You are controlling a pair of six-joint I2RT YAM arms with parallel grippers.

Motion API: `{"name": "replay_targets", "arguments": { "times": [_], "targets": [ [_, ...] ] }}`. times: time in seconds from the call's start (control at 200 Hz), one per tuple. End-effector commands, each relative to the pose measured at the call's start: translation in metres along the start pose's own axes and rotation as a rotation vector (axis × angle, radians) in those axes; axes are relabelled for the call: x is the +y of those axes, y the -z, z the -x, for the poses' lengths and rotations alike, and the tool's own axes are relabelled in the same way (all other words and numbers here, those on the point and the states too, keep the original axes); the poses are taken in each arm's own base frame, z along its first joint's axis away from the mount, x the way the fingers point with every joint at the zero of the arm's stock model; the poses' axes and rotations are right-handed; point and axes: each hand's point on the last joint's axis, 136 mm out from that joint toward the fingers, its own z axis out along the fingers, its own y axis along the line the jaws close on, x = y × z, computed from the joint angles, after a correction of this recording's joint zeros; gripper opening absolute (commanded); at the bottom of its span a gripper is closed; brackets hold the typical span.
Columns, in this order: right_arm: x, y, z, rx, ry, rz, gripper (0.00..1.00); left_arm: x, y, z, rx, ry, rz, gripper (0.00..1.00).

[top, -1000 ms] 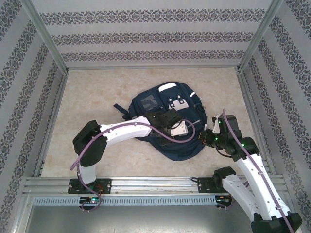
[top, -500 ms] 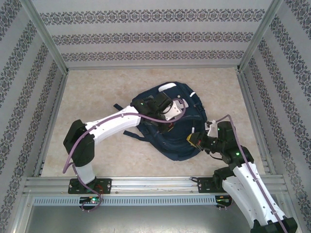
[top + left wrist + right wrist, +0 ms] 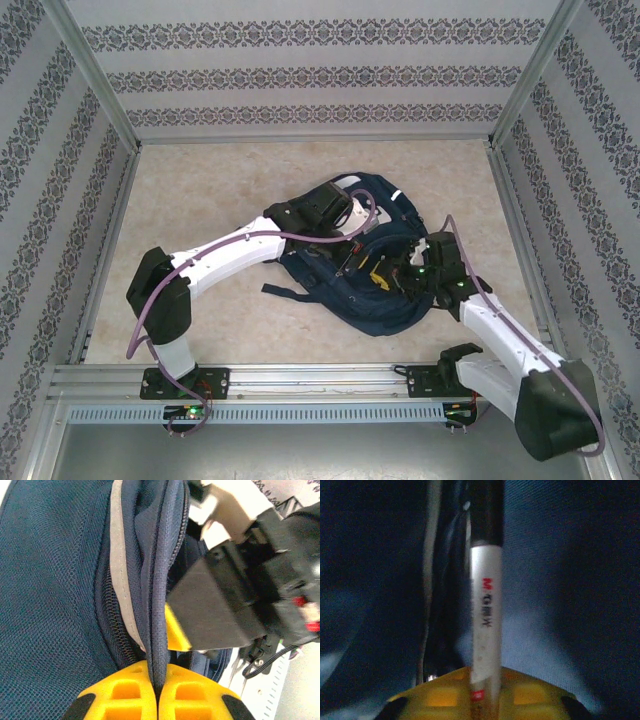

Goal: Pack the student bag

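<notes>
Left pincer [image 3: 158,687] pressed together on the zip-edge fabric of the student bag [image 3: 50,580]; right pincer [image 3: 485,692] pinching a white, black-capped marker [image 3: 485,615] against navy fabric.

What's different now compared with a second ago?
The left claw lifted the edge of the student bag's opening, pinching its rim. The right claw swung left into the opening, with a marker in its grip. The bag stayed put.

Navy student bag [image 3: 388,303] on beige table [image 3: 200,200]
</notes>
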Motion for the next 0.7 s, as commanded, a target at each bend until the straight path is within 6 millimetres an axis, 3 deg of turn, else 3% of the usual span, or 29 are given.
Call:
{"name": "replay_targets", "arguments": {
  "times": [0.0,0.08,0.145,0.205,0.295,0.43,0.55,0.63,0.695],
  "targets": [
    [0.021,0.000,0.035,-0.237,-0.056,0.028,0.33,-0.042,0.033,0.040,-0.184,-0.037,-0.150,0.00],
    [0.042,0.000,0.042,-0.297,0.003,0.041,0.37,-0.045,0.033,0.040,-0.191,-0.025,-0.174,0.00],
    [0.059,-0.003,0.038,-0.250,0.045,0.051,0.49,-0.044,0.032,0.037,-0.181,-0.017,-0.174,0.00],
    [0.065,-0.006,0.031,-0.195,0.054,0.041,0.53,-0.039,0.030,0.034,-0.170,-0.007,-0.151,0.00],
    [0.059,-0.003,0.021,-0.167,0.061,0.019,0.56,-0.034,0.031,0.033,-0.163,0.008,-0.116,0.00],
    [0.029,0.017,0.008,-0.197,0.071,-0.031,0.55,-0.028,0.033,0.034,-0.170,0.014,-0.079,0.00],
    [0.006,0.037,-0.004,-0.232,0.105,-0.054,0.41,-0.024,0.028,0.030,-0.162,0.023,-0.072,0.00],
    [-0.003,0.040,-0.012,-0.216,0.103,-0.026,0.27,-0.025,0.024,0.028,-0.156,0.025,-0.094,0.00],
    [-0.007,0.041,-0.015,-0.207,0.098,-0.021,0.22,-0.026,0.020,0.028,-0.154,0.033,-0.114,0.00]
  ]
}}
